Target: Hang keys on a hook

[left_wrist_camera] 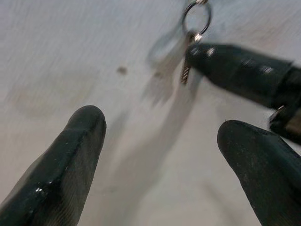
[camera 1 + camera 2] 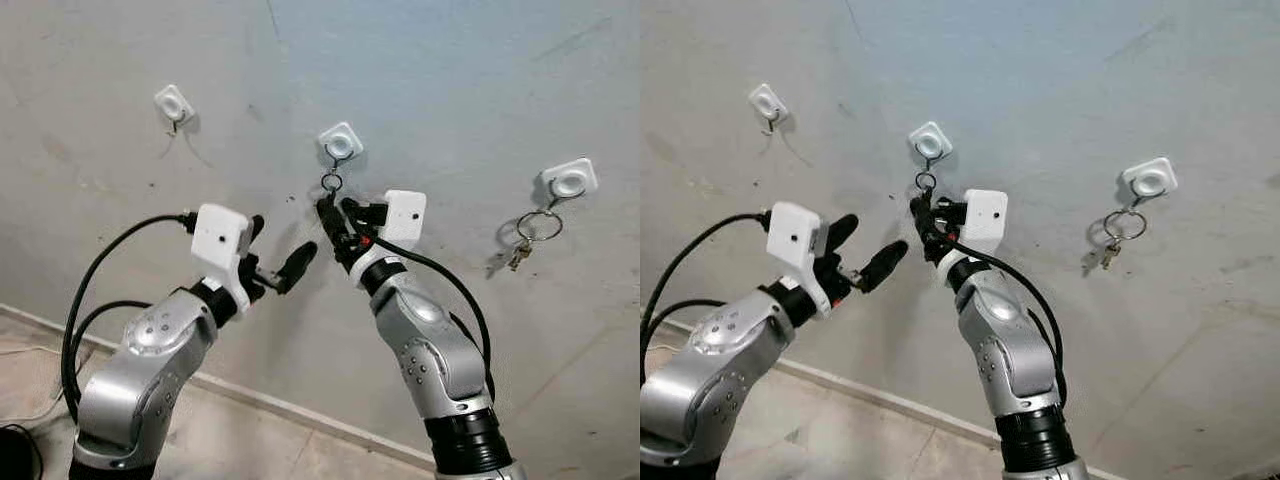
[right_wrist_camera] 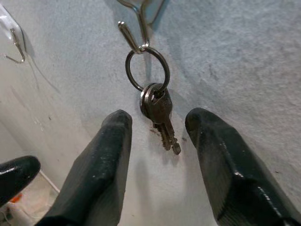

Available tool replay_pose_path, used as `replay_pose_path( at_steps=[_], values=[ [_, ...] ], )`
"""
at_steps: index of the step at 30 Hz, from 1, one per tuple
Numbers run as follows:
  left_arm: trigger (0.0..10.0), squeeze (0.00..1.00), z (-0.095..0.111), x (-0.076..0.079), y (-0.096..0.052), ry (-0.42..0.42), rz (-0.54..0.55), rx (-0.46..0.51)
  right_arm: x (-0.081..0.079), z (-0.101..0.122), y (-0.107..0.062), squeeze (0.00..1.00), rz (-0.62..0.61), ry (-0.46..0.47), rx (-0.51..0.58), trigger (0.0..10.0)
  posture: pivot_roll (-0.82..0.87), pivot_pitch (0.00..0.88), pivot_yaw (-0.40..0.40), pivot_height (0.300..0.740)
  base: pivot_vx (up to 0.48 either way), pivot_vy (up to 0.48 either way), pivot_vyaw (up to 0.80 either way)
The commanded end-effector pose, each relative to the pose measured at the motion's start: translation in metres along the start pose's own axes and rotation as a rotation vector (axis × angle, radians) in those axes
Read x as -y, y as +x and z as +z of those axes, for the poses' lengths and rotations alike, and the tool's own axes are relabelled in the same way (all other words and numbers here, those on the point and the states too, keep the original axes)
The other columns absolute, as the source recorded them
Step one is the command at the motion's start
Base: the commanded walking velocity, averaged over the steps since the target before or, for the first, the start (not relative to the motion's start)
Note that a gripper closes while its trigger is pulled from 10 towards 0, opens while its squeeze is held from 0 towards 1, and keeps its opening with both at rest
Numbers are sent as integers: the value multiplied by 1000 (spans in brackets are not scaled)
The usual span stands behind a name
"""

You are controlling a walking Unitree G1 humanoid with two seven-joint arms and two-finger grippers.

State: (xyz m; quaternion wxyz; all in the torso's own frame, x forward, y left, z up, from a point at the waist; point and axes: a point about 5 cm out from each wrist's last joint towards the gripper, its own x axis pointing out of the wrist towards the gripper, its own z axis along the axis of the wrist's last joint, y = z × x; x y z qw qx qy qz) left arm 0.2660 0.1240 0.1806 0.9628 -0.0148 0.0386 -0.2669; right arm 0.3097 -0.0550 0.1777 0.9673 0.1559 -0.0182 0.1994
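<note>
A small bunch of keys (image 3: 161, 117) hangs by its ring (image 3: 147, 68) from the wire hook (image 3: 131, 37) of the middle white wall mount (image 2: 340, 142). My right gripper (image 2: 335, 210) is raised to the wall just below that hook. It is open, one finger on each side of the keys, and the keys hang free between them. My left gripper (image 2: 283, 242) is open too, held a little lower and to the left, pointing toward the keys. In the left wrist view the ring (image 1: 196, 19) and a right finger (image 1: 235, 75) lie ahead.
A bare hook on a white mount (image 2: 174, 104) sits on the wall to the upper left. A third mount (image 2: 568, 181) at the right carries another ring with keys (image 2: 520, 250). A skirting board and tiled floor (image 2: 250, 440) run below.
</note>
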Motion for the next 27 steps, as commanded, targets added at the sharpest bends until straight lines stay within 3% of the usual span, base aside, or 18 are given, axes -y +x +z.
replay_pose_path(
  at_steps=[1, 6, 10, 18, 27],
  values=[
    [10000, 0, -3, -1, 0, 14, 7, -4, 15, 7, -8, 1000, -69, -50, 28, 10000, 205, 0, -11, 740, 0, 0, 0],
    [10000, 0, -8, -4, -1, 24, 23, -11, 22, 9, -18, 1000, -90, -86, 38, 10000, 195, 0, -17, 740, 0, 0, 0],
    [10000, 0, -16, -11, -4, 46, 83, -11, 38, 19, -40, 1000, -170, -171, 88, 10000, 182, 0, -19, 740, 0, 0, 0],
    [10000, 0, -24, -19, -11, 76, 159, -23, 52, 32, -72, 1000, -240, -246, 125, 10000, 152, 0, -17, 740, 0, 0, 0],
    [10000, 0, -32, -14, -10, 73, 162, -28, 56, 31, -99, 1000, -301, -213, 83, 10000, 109, 0, -19, 740, 0, 0, 0]
  ],
)
